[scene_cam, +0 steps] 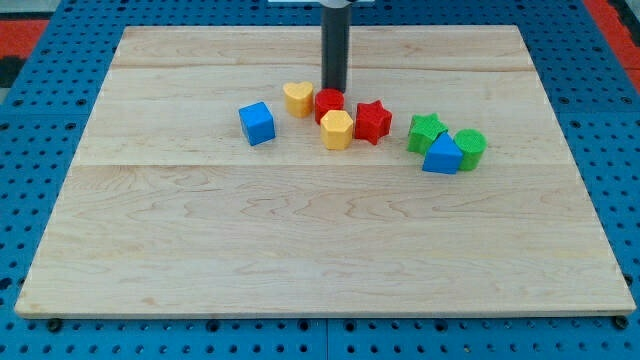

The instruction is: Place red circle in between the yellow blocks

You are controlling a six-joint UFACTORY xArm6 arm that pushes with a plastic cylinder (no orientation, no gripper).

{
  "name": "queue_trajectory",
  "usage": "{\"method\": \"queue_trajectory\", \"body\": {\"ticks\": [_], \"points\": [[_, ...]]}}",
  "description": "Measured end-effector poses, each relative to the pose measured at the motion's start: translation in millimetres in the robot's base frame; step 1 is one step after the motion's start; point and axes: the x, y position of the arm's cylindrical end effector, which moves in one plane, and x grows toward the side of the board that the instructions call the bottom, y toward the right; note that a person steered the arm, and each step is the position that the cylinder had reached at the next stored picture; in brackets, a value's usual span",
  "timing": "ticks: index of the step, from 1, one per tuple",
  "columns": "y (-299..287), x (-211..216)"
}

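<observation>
The red circle (328, 102) sits between the yellow heart (297, 98) on its left and the yellow hexagon (337, 129) just below and right of it, touching or nearly touching both. My tip (334, 90) is directly behind the red circle, at its top edge, seemingly in contact with it. The rod rises straight up out of the view's top.
A red star (373, 121) lies right of the yellow hexagon. A blue cube (257, 123) is left of the heart. A green star (426, 132), a blue triangle (441, 156) and a green cylinder (470, 147) cluster at the right. The wooden board (320, 250) rests on a blue pegboard.
</observation>
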Motion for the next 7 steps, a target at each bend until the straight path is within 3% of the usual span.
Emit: {"method": "queue_trajectory", "body": {"ticks": [1, 4, 7], "points": [[-12.6, 0.0], [38.1, 3.8], [14.7, 7.9]]}}
